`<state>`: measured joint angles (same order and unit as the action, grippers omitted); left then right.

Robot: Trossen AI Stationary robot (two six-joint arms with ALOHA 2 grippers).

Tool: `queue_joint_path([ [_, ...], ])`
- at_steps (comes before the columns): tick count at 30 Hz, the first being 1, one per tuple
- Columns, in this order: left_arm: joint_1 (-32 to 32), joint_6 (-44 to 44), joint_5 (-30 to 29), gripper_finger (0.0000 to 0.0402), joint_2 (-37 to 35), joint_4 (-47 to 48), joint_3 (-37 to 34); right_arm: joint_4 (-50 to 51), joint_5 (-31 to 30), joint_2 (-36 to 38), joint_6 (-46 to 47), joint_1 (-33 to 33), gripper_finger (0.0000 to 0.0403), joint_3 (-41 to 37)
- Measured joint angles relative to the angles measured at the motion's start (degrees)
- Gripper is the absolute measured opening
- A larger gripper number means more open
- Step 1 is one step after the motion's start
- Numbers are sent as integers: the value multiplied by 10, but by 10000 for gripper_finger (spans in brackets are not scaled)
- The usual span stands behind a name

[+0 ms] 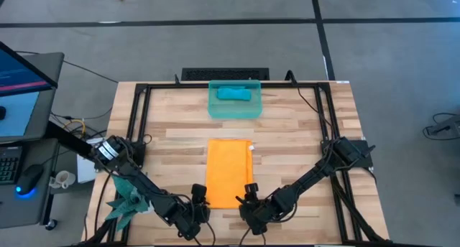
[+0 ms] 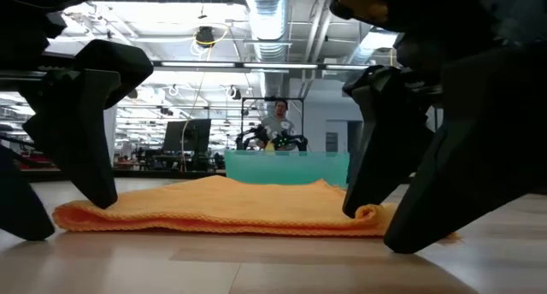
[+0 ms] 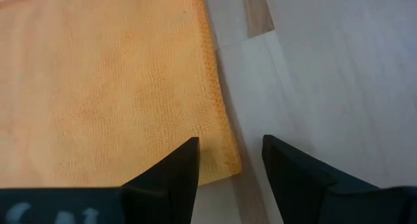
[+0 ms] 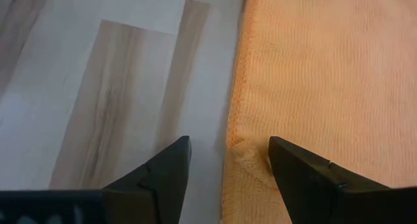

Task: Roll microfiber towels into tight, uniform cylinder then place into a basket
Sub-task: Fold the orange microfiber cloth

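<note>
The orange towel (image 1: 228, 171) lies flat on the middle of the table, folded into a long rectangle. My left gripper (image 3: 228, 149) is open, low over the towel's near left corner (image 3: 229, 164), with one finger above the cloth and one above bare wood. My right gripper (image 4: 228, 149) is open in the same way over the near right corner (image 4: 240, 152). The teal basket (image 1: 215, 109) stands at the far edge. A rolled teal-blue towel (image 1: 235, 94) lies inside it. My left gripper comes slanting down from the near side, and one fingertip (image 2: 101, 198) reaches the towel's top; whether it touches, I cannot tell. My right gripper slants down likewise, and one fingertip (image 2: 359, 210) stands at the towel's raised corner fold (image 2: 373, 214); touch cannot be told.
A teal spiky plant figure (image 1: 126, 198) sits at the table's near left. Black frame rails (image 1: 136, 118) run along the table's sides and far edge. A desk with a monitor (image 1: 21, 82) stands left of the table. A person (image 2: 278, 114) shows far behind the basket.
</note>
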<state>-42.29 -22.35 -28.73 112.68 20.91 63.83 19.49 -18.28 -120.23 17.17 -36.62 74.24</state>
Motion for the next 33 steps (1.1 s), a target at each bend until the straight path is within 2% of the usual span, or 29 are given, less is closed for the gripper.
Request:
queue_joint_path([
  [5, 6, 0, 0, 162, 0, 6, 0, 16, -5, 10, 20, 6, 230, -3],
  [10, 6, 3, 0, 152, 1, 8, -1, 34, 6, 12, 66, 19, 194, -3],
  [15, 7, 12, -1, 105, 2, 8, -1, 32, 20, 11, 69, 23, 124, -3],
  [22, 7, 10, -4, 18, 2, 6, -2, 28, 13, 11, 71, 22, 15, -5],
  [24, 7, 4, -5, 6, 2, 9, 1, 27, 13, 11, 81, 17, 11, -4],
  [29, 1, 11, -5, 4, -4, 32, 17, 30, 7, 13, 98, -1, 24, 2],
  [33, -2, -8, -8, 2, -21, 85, 45, 37, 25, 11, 97, -16, 8, 26],
])
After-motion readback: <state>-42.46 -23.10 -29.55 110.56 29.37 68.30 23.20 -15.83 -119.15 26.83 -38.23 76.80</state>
